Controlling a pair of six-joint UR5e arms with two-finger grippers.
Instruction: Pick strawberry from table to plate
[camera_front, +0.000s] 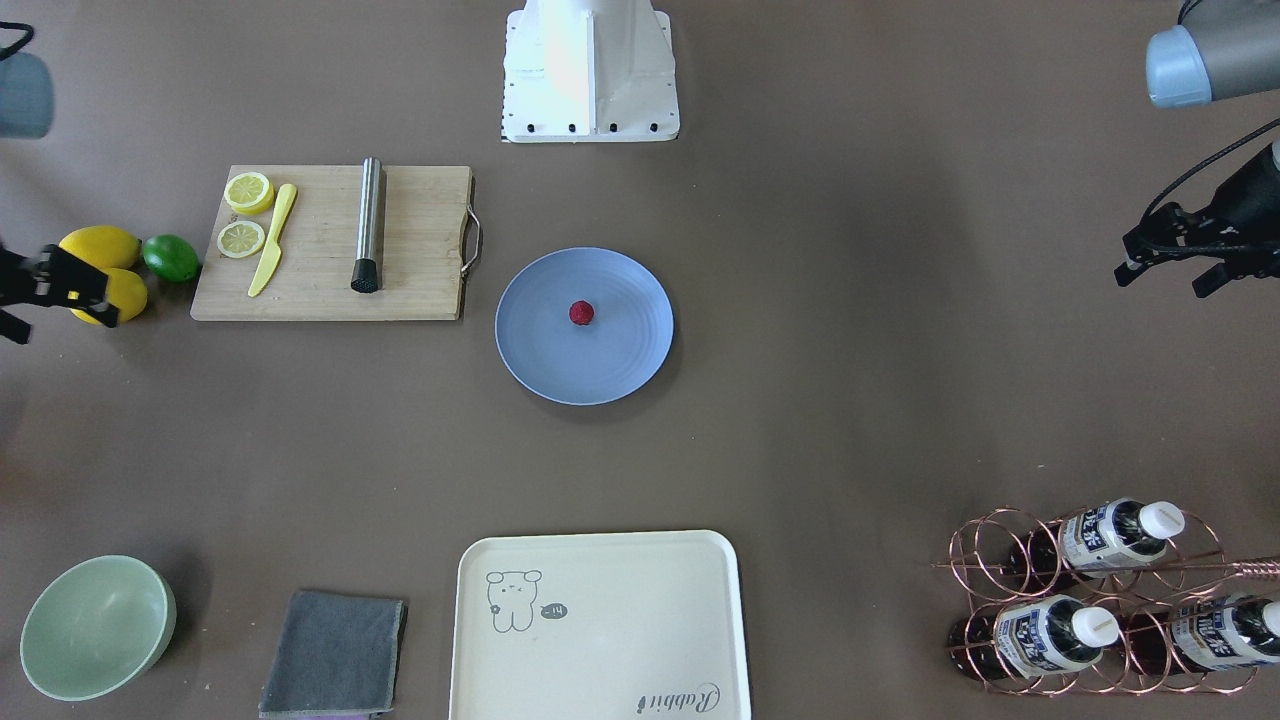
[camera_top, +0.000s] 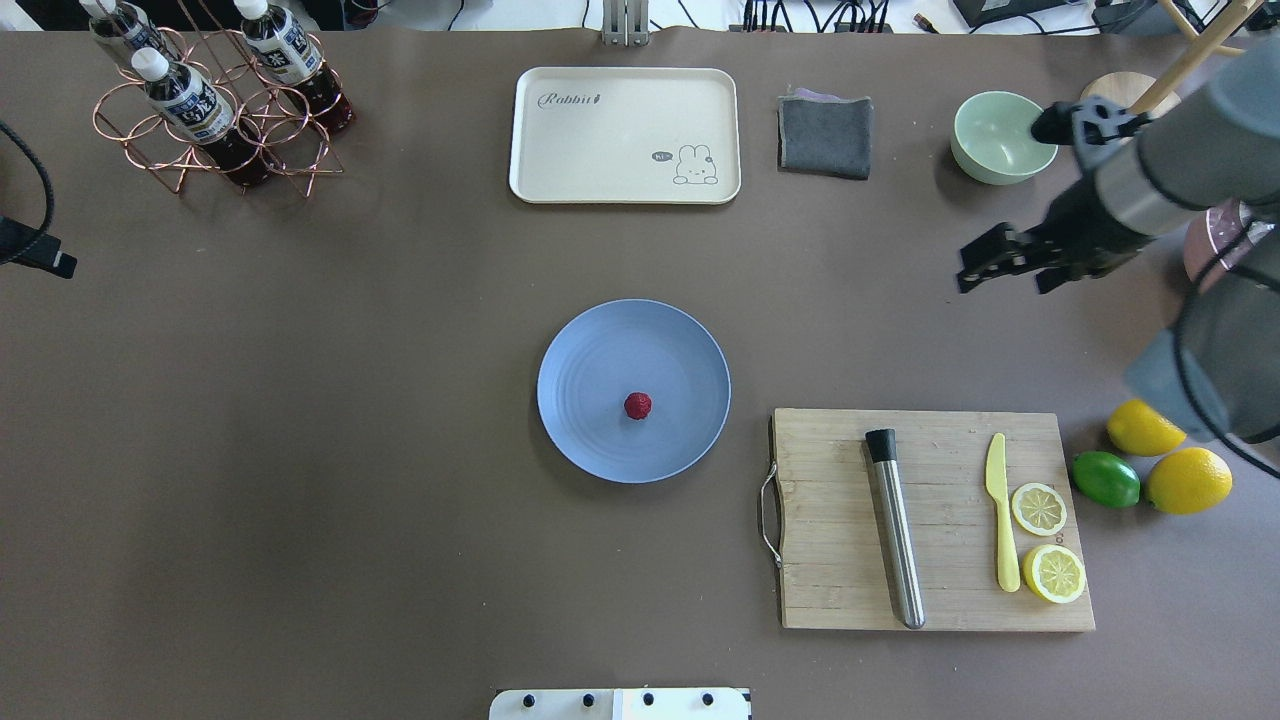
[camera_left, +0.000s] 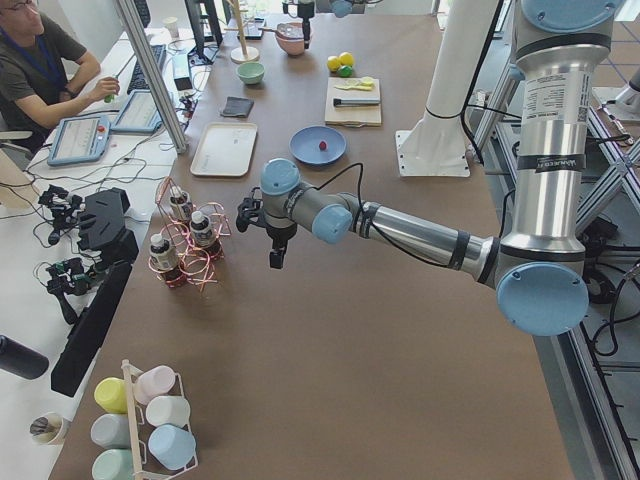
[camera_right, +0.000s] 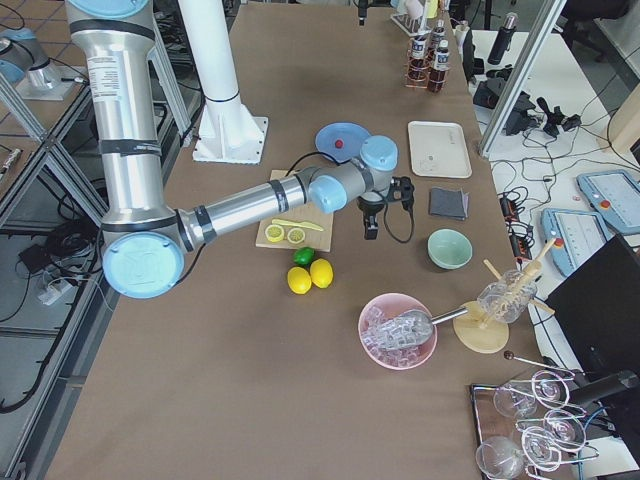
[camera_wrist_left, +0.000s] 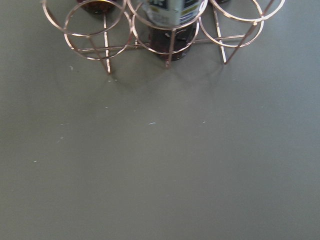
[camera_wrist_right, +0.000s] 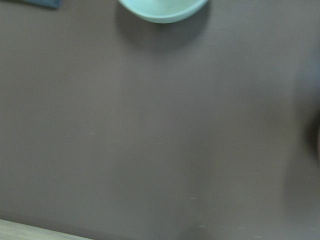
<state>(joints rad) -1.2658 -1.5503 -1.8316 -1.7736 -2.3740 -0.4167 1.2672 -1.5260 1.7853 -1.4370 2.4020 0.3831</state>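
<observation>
The strawberry (camera_front: 581, 313) (camera_top: 637, 405), a small dark-red berry, lies just off the centre of the blue-grey plate (camera_front: 620, 360) (camera_top: 590, 440) in the middle of the table (camera_top: 350, 450). My right gripper (camera_top: 1000, 278) (camera_front: 55, 325) hangs open and empty high above the table, between the green bowl and the cutting board and far to the right of the plate. My left gripper (camera_front: 1160, 283) also hangs open and empty, out at the table's left side near the bottle rack. Neither wrist view shows the strawberry or the plate.
A wooden cutting board (camera_top: 840, 560) holds a metal rod, a yellow knife and two lemon slices. Two lemons (camera_top: 1188, 480) and a lime lie beside it. A cream tray (camera_top: 600, 150), grey cloth (camera_top: 825, 135), green bowl (camera_top: 995, 135) and copper bottle rack (camera_top: 215, 130) line the far edge.
</observation>
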